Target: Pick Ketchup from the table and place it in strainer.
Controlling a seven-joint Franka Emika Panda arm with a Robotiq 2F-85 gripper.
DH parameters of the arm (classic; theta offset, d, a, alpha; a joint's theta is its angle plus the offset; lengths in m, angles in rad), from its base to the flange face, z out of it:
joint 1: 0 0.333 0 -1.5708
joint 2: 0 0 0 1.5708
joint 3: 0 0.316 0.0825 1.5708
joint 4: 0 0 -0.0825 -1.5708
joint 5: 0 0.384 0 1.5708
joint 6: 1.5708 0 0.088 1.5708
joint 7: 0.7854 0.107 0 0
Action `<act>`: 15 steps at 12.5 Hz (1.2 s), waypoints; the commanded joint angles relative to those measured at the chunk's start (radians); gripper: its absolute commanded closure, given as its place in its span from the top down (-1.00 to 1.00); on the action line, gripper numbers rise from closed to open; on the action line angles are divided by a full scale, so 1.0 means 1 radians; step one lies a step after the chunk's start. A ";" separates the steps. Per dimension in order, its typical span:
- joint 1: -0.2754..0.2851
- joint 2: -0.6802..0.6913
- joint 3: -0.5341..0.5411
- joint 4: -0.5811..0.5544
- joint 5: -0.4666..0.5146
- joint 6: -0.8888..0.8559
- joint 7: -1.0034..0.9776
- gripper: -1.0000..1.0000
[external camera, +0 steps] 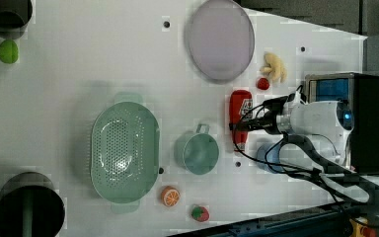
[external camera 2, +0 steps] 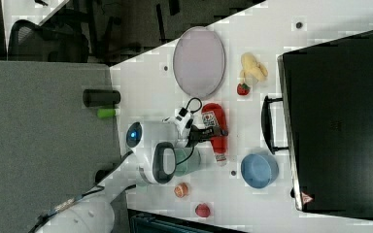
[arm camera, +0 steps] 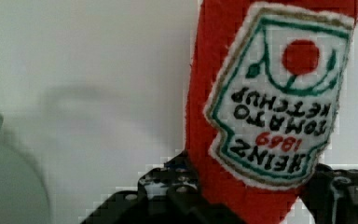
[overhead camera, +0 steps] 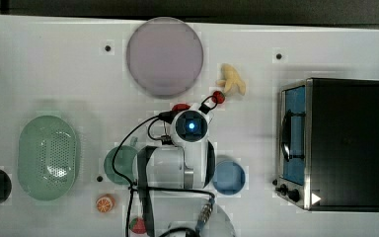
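The ketchup (external camera: pixel 240 114) lies flat mid-table, long axis crosswise to the claw (external camera: pixel 244 124), whose part-open jaws straddle its middle, fingers either side, clamped on it.

Red Ketchup (arm camera: pixel 205 116) with white, green-edged label, pale mint perforated strainer (external camera: pixel 123 150), lilac plate (overhead camera: pixel 164 56), blue bowl (overhead camera: pixel 228 177)

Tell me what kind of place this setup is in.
Most likely a robot lab's tabletop test bench, not a real kitchen: a white table with bolt holes, toy food such as a plush Ketchup and banana, and office chairs on grey floor beside it.
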 commanded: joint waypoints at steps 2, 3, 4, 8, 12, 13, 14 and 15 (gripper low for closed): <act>0.002 -0.223 0.001 0.075 0.007 -0.223 0.025 0.23; 0.002 -0.278 0.002 0.098 0.007 -0.293 0.039 0.23; 0.004 -0.329 0.004 0.122 0.007 -0.363 0.045 0.23; 0.020 -0.478 0.042 0.229 0.012 -0.632 0.198 0.23; 0.051 -0.512 0.159 0.282 0.048 -0.705 0.384 0.23; 0.058 -0.509 0.198 0.285 0.051 -0.705 0.434 0.23; 0.062 -0.505 0.237 0.286 0.052 -0.705 0.483 0.23; 0.065 -0.502 0.275 0.287 0.052 -0.705 0.524 0.23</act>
